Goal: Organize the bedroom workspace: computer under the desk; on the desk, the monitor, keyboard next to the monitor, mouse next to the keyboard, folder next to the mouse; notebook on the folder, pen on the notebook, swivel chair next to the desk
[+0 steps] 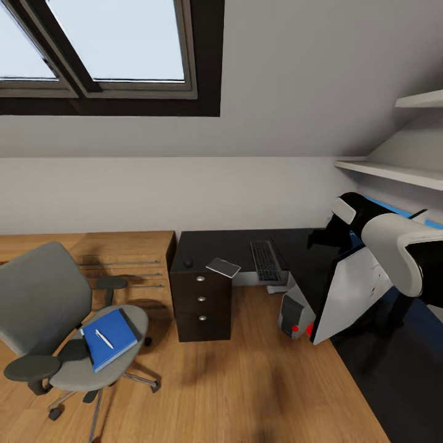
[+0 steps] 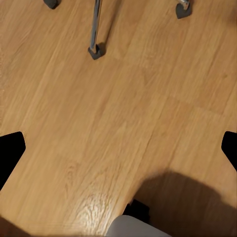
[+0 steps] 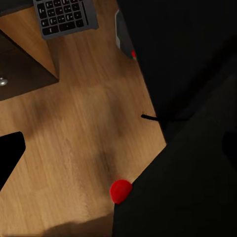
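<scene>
The grey swivel chair [image 1: 43, 307] stands at the left with the blue folder [image 1: 109, 338] on its seat and the white pen [image 1: 104, 338] on the folder. On the black desk [image 1: 203, 246] lie the mouse [image 1: 187, 263], the grey notebook [image 1: 223, 267] and the keyboard [image 1: 265, 260]. The computer [image 1: 294, 315] sits on the floor under it. The monitor [image 1: 351, 289] leans tilted by the desk's inner corner, red dot [image 3: 121, 191] low. My right gripper [image 1: 320, 237] is at its upper edge, fingers [image 3: 11, 150] wide apart. My left gripper [image 2: 118, 150] hangs open over bare floor.
A light wooden cabinet [image 1: 126, 258] stands between chair and desk. White shelves [image 1: 394, 172] run along the right wall under a sloped ceiling with a skylight [image 1: 117, 43]. Chair casters [image 2: 96, 51] show in the left wrist view. Wooden floor [image 1: 246, 387] lies open in front of the desk.
</scene>
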You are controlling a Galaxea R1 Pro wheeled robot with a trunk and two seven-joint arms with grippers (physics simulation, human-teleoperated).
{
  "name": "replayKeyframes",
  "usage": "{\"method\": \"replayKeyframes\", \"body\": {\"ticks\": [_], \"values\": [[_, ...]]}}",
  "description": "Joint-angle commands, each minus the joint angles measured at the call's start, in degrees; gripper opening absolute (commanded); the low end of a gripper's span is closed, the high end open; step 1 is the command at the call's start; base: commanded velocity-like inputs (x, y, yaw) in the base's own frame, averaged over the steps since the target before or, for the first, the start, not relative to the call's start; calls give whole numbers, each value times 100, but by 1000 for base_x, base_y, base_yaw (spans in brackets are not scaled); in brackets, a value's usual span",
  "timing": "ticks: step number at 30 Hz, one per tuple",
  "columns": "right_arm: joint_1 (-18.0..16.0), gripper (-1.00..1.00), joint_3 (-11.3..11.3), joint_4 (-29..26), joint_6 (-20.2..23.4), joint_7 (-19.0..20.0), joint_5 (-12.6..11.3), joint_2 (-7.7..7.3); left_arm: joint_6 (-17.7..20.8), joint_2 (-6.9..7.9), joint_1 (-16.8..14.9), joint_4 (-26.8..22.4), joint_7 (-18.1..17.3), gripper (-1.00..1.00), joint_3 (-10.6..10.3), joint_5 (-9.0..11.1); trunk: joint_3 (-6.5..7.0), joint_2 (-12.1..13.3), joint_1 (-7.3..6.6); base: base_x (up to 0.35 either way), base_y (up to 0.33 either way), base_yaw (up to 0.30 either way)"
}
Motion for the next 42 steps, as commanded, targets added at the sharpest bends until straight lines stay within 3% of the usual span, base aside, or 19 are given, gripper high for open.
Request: {"method": "replayKeyframes", "body": {"ticks": [1,25,28,33,38,42], "values": [[-3,100,33,-9,23,-32,-51,-2,-22,0,-5,2,24,100,-49,56,-9,-7,1,-36,0,0],[-1,100,61,-124,-59,-62,-5,-8,-24,0,-5,2,23,100,-49,57,-9,-7,1,-124,-19,0],[-3,100,98,-505,-97,-66,52,-8,-25,0,-5,2,24,100,-49,57,-9,-7,1,-2,-1,0],[-3,100,118,-1968,-295,-110,120,-87,-29,0,-5,2,22,100,-49,54,-9,-7,1,-24,-24,0],[1,100,114,-2965,-326,-275,153,-372,-26,0,-5,2,22,100,-49,55,-9,-7,1,-187,-152,0],[10,100,112,-3197,-294,-315,149,-527,-23,0,-5,2,22,100,-49,54,-9,-7,1,-291,-104,0]]}}
